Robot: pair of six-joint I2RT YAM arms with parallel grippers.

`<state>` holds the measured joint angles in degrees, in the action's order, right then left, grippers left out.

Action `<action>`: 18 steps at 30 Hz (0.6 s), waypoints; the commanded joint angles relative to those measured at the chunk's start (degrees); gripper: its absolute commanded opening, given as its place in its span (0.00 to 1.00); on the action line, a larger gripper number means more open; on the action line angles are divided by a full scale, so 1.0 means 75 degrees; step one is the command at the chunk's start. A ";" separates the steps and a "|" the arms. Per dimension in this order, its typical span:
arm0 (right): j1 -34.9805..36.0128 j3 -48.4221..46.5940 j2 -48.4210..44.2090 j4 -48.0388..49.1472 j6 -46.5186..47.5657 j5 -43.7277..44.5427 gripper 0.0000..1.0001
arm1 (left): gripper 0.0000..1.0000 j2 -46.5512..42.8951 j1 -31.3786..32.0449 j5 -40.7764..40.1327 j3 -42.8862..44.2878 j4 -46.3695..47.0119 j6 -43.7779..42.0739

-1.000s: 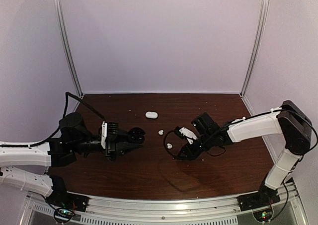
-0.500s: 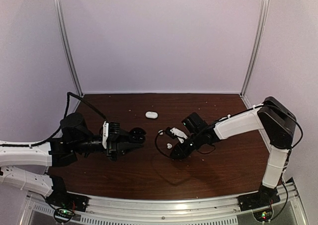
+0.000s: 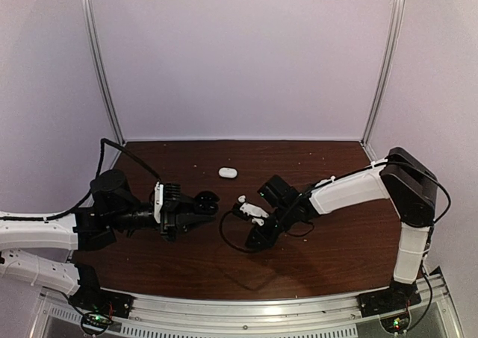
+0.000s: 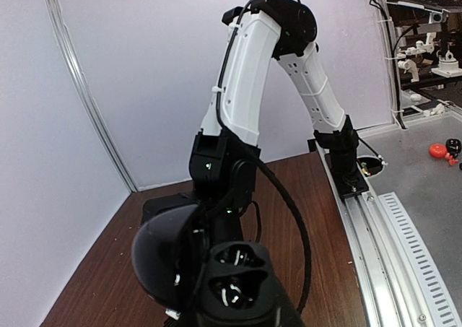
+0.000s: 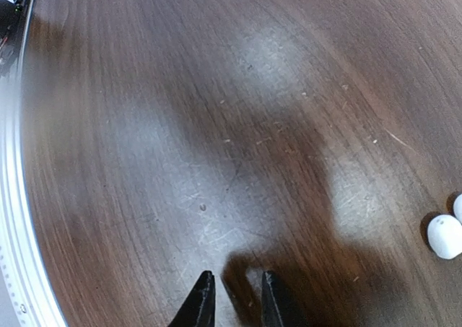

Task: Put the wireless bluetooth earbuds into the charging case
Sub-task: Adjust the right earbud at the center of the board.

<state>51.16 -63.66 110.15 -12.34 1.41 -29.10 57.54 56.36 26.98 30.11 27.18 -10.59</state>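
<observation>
Workspace on a dark wooden table point(image 3: 336, 256), read from the near edge outward. Left gripper point(image 3: 196, 208) reaches in from the left, its fingers pinching the black round charging case point(image 3: 205, 201). The left wrist view shows the case with its lid swung open and two wells exposed. Right gripper point(image 5: 237, 304), near the table's middle, points down and toward the near edge. Its fingertips point(image 5: 203, 305) stand close together with a narrow gap, bare wood showing between them. Two white earbuds point(image 5: 445, 236) lie on the table a little apart from each other, beyond the right fingertips and apart from them; one is cut by the picture's edge. Farther back lies a white oval case point(image 3: 228, 172), well apart from both grippers.
</observation>
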 commanded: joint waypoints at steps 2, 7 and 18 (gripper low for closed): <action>-0.0174 0.0246 -0.0190 -0.0433 -0.0631 0.0925 0.26 | 0.02 -0.0158 0.0032 -0.0108 -0.0029 0.0326 0.0037; -0.0267 0.1089 -0.0708 -0.0304 -0.1338 0.1185 0.28 | 0.02 -0.0163 0.0032 -0.0151 -0.0071 0.0324 0.0037; -0.0356 0.1701 -0.2035 -0.1013 -0.1248 0.1044 0.31 | 0.02 -0.0092 0.0026 -0.0128 -0.0066 0.0322 0.0068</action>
<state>49.10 -50.22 97.86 -13.39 -8.93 -22.90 57.08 56.36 26.50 29.98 27.14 -10.61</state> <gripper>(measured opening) 0.298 0.214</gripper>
